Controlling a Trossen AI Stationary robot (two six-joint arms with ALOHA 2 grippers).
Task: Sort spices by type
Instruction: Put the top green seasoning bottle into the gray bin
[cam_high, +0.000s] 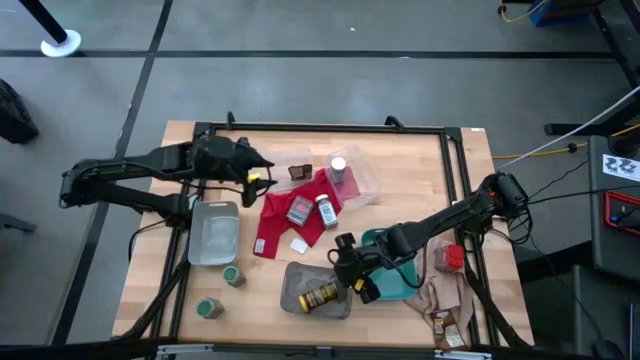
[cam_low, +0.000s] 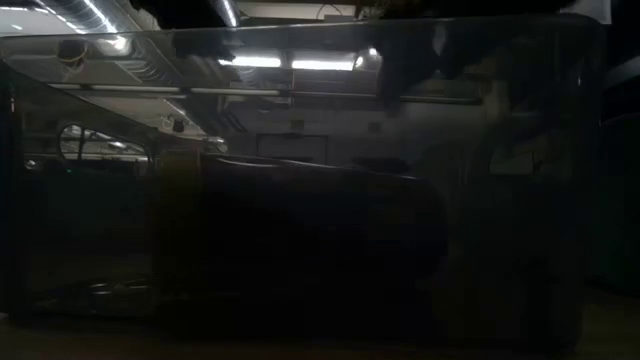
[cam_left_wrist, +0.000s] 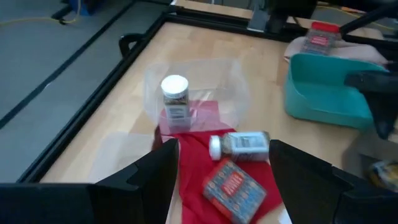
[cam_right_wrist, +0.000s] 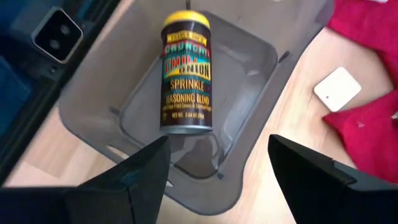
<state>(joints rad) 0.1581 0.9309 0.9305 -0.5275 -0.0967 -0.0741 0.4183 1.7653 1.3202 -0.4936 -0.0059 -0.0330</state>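
Observation:
My left gripper (cam_high: 264, 182) (cam_left_wrist: 224, 152) is open above the red cloth's far left part. Ahead of it on the cloth lie a red tin (cam_left_wrist: 233, 186) (cam_high: 299, 210) and a white-capped bottle (cam_left_wrist: 242, 144) (cam_high: 326, 211) on its side. Another white-capped bottle (cam_left_wrist: 175, 96) (cam_high: 338, 168) stands upright in the clear tray (cam_left_wrist: 233, 74). My right gripper (cam_high: 348, 278) (cam_right_wrist: 219, 143) is open over the grey tray (cam_right_wrist: 261, 74) (cam_high: 292, 285). In that tray the yellow-labelled jar (cam_right_wrist: 186, 71) (cam_high: 320, 296) lies on its side. Two green-lidded jars (cam_high: 232, 276) (cam_high: 209, 308) stand near the table's near left edge.
A teal tray (cam_high: 392, 285) (cam_left_wrist: 323, 93) sits under the right arm. A beige cloth (cam_high: 445, 295) carries a red-capped jar (cam_high: 452, 258) and a brown packet (cam_high: 450, 332). Another clear tray (cam_high: 215, 232) lies at the left, and a dark packet (cam_high: 298, 171) at the far side. A dark tray wall (cam_low: 320, 200) fills the low view.

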